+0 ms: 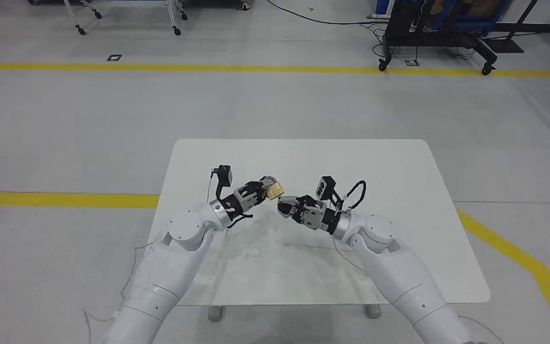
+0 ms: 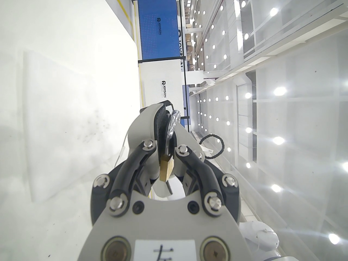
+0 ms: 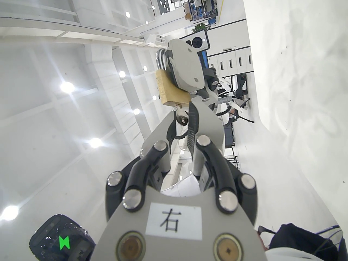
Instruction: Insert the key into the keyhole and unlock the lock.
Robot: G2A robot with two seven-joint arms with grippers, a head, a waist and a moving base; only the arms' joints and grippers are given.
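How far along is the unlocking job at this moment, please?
Done: both pieces are picked up, the padlock in the left arm's jaws and the key in the right arm's jaws, above the table. In hand: the key's tip is at the padlock's keyhole end. Left: seating it fully, which I cannot confirm, then turning it to unlock.

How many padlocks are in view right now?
1. The brass padlock sits clamped in the left gripper above the table, facing the key in the right gripper.

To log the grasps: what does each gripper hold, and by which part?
Left gripper clamps the padlock by its shackle; right gripper pinches the key by its head.
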